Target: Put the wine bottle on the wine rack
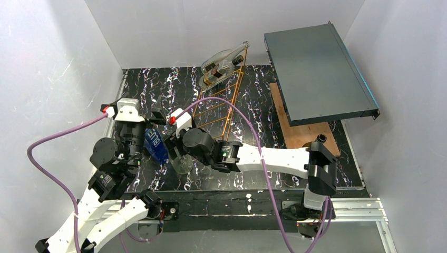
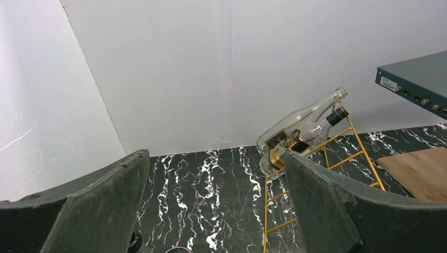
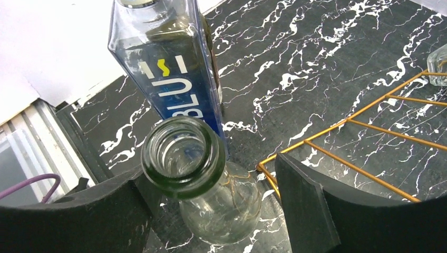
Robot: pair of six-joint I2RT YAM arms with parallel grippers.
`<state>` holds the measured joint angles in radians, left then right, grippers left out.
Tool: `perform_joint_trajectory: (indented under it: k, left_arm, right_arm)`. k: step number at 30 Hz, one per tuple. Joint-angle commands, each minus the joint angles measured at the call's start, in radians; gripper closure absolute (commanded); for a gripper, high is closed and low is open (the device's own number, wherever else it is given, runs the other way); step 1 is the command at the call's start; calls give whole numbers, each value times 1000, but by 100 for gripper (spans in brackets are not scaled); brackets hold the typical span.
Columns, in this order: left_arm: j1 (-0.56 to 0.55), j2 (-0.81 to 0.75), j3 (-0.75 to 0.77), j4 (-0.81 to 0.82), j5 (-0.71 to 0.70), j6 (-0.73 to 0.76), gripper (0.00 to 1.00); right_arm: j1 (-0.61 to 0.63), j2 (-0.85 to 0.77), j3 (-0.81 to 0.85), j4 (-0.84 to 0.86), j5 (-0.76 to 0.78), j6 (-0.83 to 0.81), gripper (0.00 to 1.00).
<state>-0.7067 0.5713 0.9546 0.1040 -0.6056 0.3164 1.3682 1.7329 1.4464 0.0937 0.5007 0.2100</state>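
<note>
A clear glass wine bottle (image 3: 182,158) with a green-tinted open mouth stands upright on the black marbled table; it also shows in the top view (image 1: 183,163). My right gripper (image 3: 211,179) is open with a finger on each side of the bottle's neck; the left finger is close to it and the right finger stands apart. It sits over the bottle in the top view (image 1: 176,150). The copper-gold wire wine rack (image 1: 221,100) lies just right of the bottle (image 3: 358,153). Two clear bottles (image 1: 224,63) rest on its far end. My left gripper (image 2: 215,158) is open and empty.
A blue bottle marked BLU (image 3: 168,79) stands right behind the clear bottle (image 1: 156,146). A dark flat box (image 1: 319,71) hangs over a wooden board (image 1: 305,124) at the back right. White walls close in the table on three sides.
</note>
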Motion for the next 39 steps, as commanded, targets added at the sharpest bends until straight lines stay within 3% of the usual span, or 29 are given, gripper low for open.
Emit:
perform_joint_trajectory:
  k: [1,12,18,25,39]
  left_arm:
    - [6,-13,-6,42,-22,3,1]
    - [6,-18,-7,43,-19,0,1]
    - [6,-17,-7,43,-18,0,1]
    - [6,-14,-8,43,-17,-2,1]
    - [6,-21,-8,44,-20,-2,1]
  right_arm:
    - [5,27,68,39,62,38,19]
    - [4,77,95,20,71,88,33]
    - [4,93,109,2,59,88,46]
    - [5,59,82,30,32,99,71]
    - [-16,-19,97,87,-74,160,91]
